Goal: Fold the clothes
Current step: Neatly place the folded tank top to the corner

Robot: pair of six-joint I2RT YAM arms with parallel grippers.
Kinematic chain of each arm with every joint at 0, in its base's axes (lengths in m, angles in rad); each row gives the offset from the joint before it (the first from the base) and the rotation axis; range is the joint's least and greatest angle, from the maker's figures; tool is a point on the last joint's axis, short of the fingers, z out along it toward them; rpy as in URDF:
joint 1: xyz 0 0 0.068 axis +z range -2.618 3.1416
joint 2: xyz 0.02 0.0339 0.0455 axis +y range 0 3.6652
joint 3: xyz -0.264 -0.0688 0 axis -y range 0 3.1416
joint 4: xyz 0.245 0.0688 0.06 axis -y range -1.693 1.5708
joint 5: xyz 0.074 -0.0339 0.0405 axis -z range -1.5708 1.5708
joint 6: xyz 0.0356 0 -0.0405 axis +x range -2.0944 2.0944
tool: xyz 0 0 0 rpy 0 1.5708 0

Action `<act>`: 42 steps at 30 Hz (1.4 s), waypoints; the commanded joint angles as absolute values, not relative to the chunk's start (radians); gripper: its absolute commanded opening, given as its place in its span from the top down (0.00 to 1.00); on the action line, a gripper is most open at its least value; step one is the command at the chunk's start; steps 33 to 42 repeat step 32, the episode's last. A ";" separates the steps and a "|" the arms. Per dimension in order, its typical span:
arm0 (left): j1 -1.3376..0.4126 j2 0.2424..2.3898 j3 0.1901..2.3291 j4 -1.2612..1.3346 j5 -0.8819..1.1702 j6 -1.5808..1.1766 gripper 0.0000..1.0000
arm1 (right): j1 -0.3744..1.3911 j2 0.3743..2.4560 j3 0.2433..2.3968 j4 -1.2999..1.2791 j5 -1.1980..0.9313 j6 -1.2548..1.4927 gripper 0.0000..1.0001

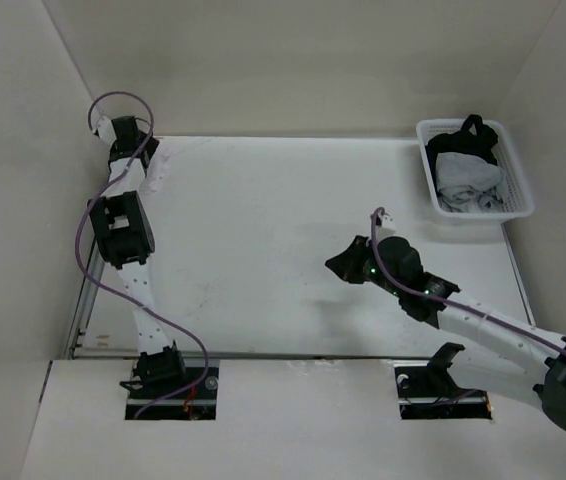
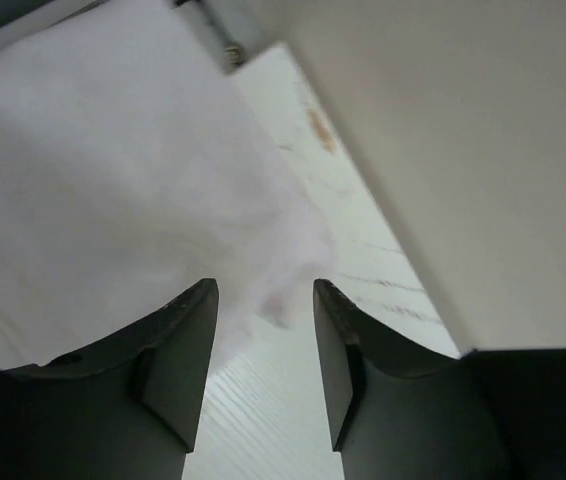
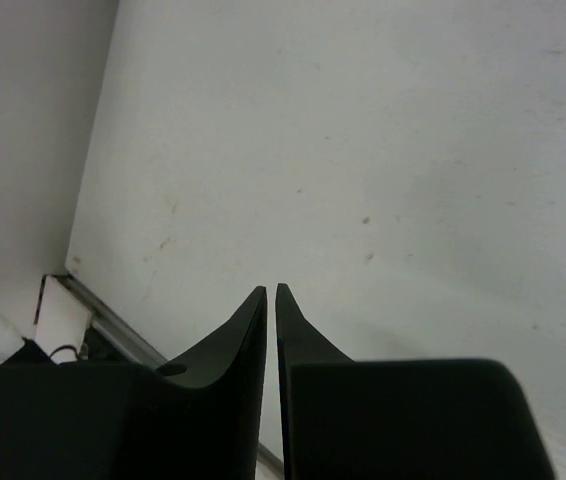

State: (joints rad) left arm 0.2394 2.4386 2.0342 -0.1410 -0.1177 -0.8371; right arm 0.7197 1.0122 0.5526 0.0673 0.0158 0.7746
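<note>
At the far left corner of the table [image 1: 263, 220], the left gripper [image 2: 263, 290] stands with its jaws partly open, clamped on nothing. Seen from the left wrist, the white garment [image 2: 113, 180] fills the upper left of the view as a soft, blurred mass of thin fabric. Its lower edge reaches down to the tips of the two dark fingers [image 2: 188, 350]. A pale fold of it lies just in front of the gap between them, nearer the left finger than the right. Whether the cloth touches either fingertip I cannot tell; neither finger presses on it. Bare tabletop shows through the gap below the fabric, and the back wall [image 2: 483, 180] rises close on the right of that view.

From the top camera the garment is hard to pick out against the white table. Only a pale flap shows just beside the left gripper's head, near the table's left edge.

The right gripper [image 3: 271, 292] hovers over open tabletop nearer the middle, well apart from the garment. Its jaws are drawn together to a thin slit with nothing between them.

A white mesh basket [image 1: 483, 212] sits at the far right corner with dark and pale cloth heaped inside, well away from both grippers.
</note>
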 commanded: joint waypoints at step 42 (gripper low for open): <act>-0.605 1.326 0.828 0.026 -0.089 -0.650 0.44 | 0.986 0.773 0.512 -0.018 0.344 0.693 0.00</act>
